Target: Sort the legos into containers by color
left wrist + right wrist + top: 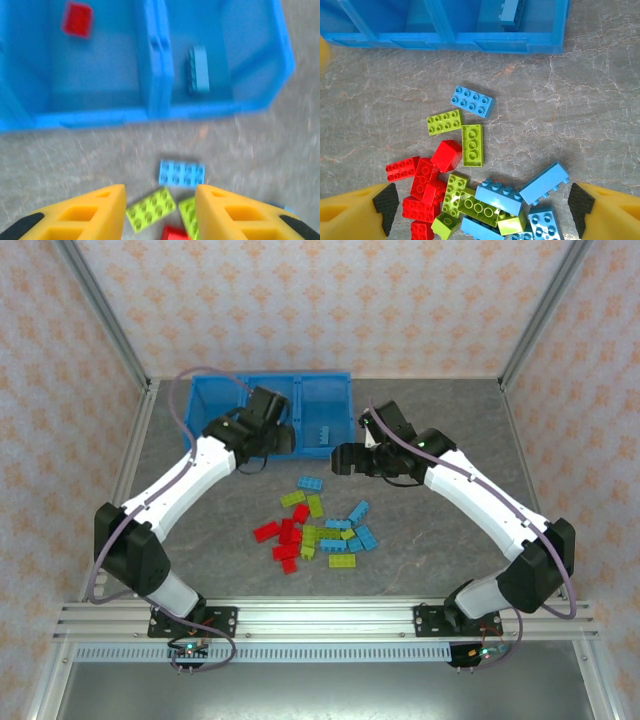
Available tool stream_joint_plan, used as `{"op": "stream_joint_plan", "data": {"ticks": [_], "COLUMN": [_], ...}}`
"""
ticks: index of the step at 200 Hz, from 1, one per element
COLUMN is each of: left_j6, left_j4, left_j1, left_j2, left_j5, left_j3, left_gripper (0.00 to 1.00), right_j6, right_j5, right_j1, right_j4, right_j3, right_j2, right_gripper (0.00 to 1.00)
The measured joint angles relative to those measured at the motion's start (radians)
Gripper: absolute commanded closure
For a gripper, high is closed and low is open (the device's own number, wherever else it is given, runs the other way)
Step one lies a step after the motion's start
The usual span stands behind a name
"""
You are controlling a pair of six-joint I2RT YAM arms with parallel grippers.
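Note:
The legos (312, 530) lie in a loose pile of red, lime green and light blue bricks on the grey table, in front of the containers (225, 390), one bright blue tray of three compartments. In the left wrist view a red brick (76, 19) lies in the middle compartment and a light blue brick (198, 70) in the right one. My left gripper (160, 191) hangs open near the tray's front wall, above a blue brick (181, 174) and a lime brick (150, 207), holding nothing. Over the pile (470, 195), my right gripper (481, 196) stands wide open and empty.
Metal frame posts (115, 335) and patterned walls close in the table on three sides. Both arms reach inward from the near rail (320, 615). Bare grey table (470, 420) stretches to the right of the tray.

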Motion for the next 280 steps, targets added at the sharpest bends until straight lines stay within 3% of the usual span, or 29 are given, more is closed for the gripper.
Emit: {"op": "stream_joint_plan", "data": {"ticks": [30, 81, 172, 280], "left_j6": [0.148, 0.34, 0.466, 0.502], "left_j4": [-0.108, -0.251, -0.283, -0.195], "left_j1": [-0.003, -0.003, -0.01, -0.031], "left_j2": [0.087, 0.279, 0.435, 0.478], "left_j5": [0.064, 0.042, 0.106, 0.121], "left_j3": [-0.041, 0.012, 0.064, 0.056], "left_gripper": [0.49, 0.42, 0.31, 0.67], "right_j6": [0.0, 0.0, 0.008, 0.008], "right_j5": [0.003, 0.006, 0.014, 0.025], "right_j1": [0.0, 0.0, 0.0, 0.0], "right_j4": [0.0, 0.0, 0.0, 0.0], "right_j3": [0.0, 0.0, -0.008, -0.008], "right_j2": [0.0, 0.002, 0.002, 0.002], "right_gripper": [0.1, 0.1, 0.1, 0.1]}}
